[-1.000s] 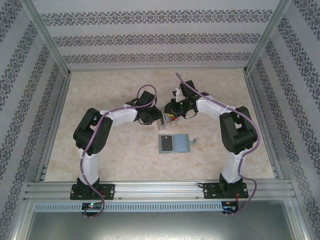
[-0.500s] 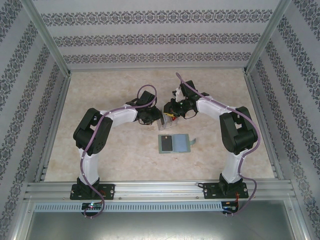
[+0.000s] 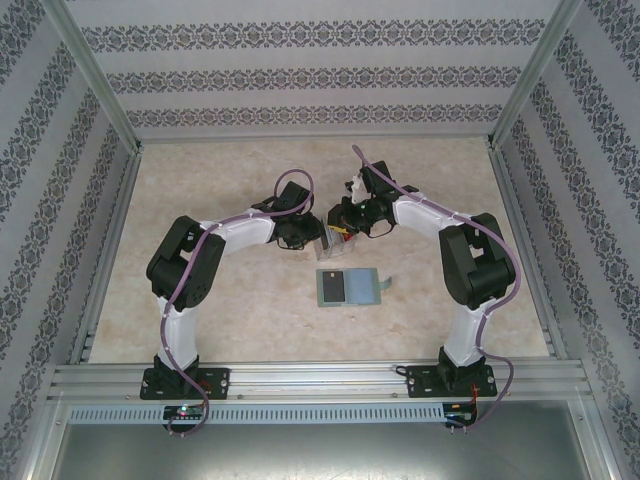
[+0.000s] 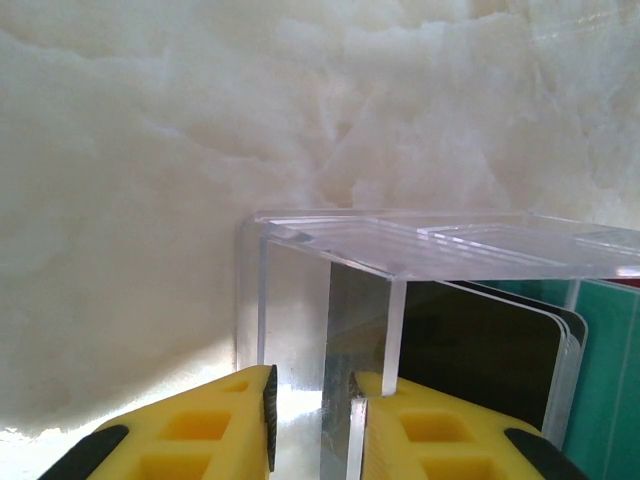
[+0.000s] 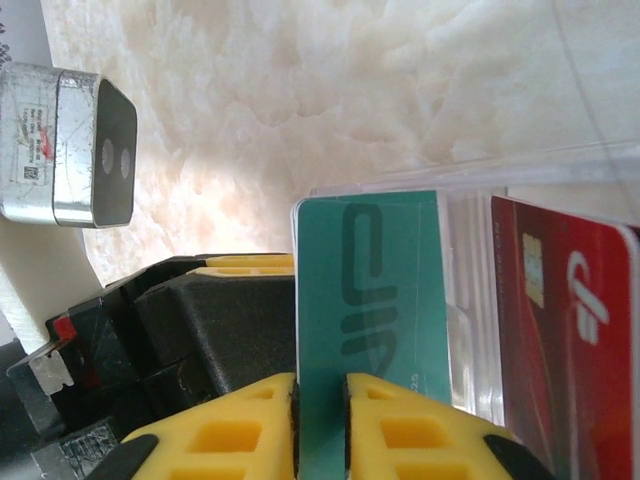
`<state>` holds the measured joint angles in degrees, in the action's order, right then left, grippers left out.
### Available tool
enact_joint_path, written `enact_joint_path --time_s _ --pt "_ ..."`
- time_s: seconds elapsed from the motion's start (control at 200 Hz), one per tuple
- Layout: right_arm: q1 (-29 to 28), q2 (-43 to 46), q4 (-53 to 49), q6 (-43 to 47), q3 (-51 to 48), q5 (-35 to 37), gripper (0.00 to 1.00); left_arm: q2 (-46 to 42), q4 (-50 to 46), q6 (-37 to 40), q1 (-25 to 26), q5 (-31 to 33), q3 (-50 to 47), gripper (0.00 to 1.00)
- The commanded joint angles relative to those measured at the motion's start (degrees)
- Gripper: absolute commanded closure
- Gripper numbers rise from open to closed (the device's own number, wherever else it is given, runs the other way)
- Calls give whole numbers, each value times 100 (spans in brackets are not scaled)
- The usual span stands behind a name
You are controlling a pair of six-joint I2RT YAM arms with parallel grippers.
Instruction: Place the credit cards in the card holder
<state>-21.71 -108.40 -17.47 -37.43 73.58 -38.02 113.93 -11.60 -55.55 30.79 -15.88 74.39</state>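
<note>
Right gripper (image 5: 320, 388): part open around teal card (image 5: 365, 300), upright
Left gripper (image 4: 312, 400): clamped on clear box (image 4: 298, 290) wall
Card holder (image 3: 362, 285): flat, just toward the bases from both, long axis left-right

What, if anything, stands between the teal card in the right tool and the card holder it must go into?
Nothing visible does. The right tool is part open around the teal card at the clear box, which the left tool pinches by a wall. In the top view, bare table lies between box and card holder.
</note>
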Motion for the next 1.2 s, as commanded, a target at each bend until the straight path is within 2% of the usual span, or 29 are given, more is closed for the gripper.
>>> enact_joint_path --time_s 0.0,0.35,0.754,0.814,1.194 --pt "-19 270 257 -90 -81 -443 85 -20 74 -44 130 -236 194 72" --pt "27 368 289 -106 -153 -445 87 -20 61 -39 130 -241 182 72" --pt "25 302 324 -151 -159 -529 81 1 65 -38 145 -255 219 72" --pt "26 294 349 -151 -175 -538 85 -7 64 -41 139 -255 216 72" --pt "29 343 363 -151 -192 -544 87 -29 48 -33 138 -234 205 72"
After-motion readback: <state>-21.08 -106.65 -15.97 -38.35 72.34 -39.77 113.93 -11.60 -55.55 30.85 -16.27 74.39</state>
